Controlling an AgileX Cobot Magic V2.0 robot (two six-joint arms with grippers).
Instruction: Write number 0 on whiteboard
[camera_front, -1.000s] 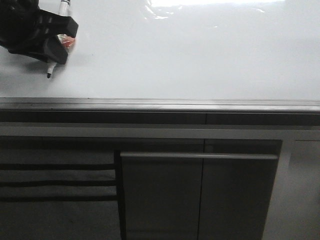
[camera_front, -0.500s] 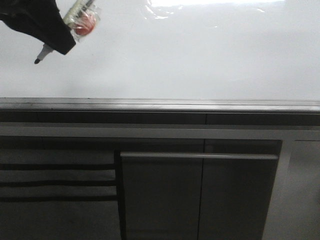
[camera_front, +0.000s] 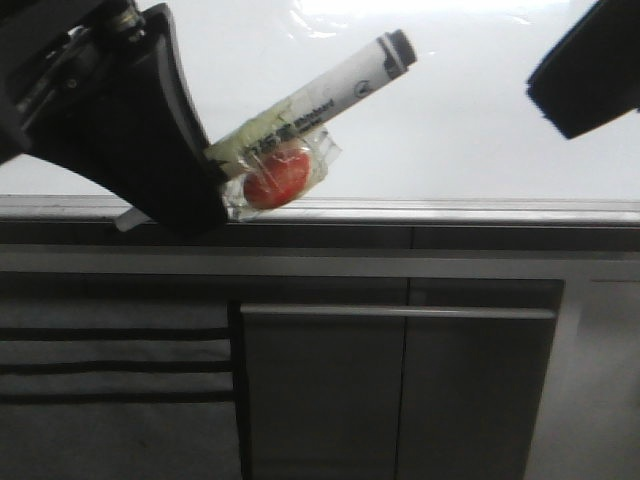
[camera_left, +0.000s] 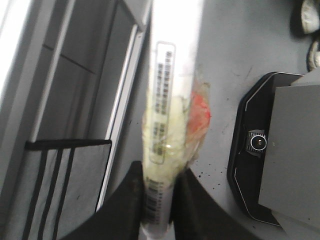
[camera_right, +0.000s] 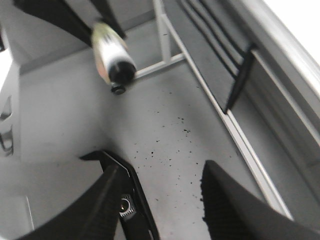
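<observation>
Your left gripper (camera_front: 215, 185) is clamped on a white marker (camera_front: 320, 95), which slants up and to the right in front of the whiteboard (camera_front: 450, 120). A red lump in clear wrap (camera_front: 277, 177) is taped to the marker's barrel just beside the fingers (camera_left: 131, 195). No drawn 0 shows on the board. Your right gripper (camera_right: 160, 200) hangs with its jaws apart, holding nothing, at the upper right of the front view. Below the board's grey edge strip (camera_front: 400, 210) stands a dark cabinet (camera_front: 400, 390); its contents are hidden.

Left pincer (camera_left: 157, 192) clamped, right pincer (camera_right: 160, 192) agape
</observation>
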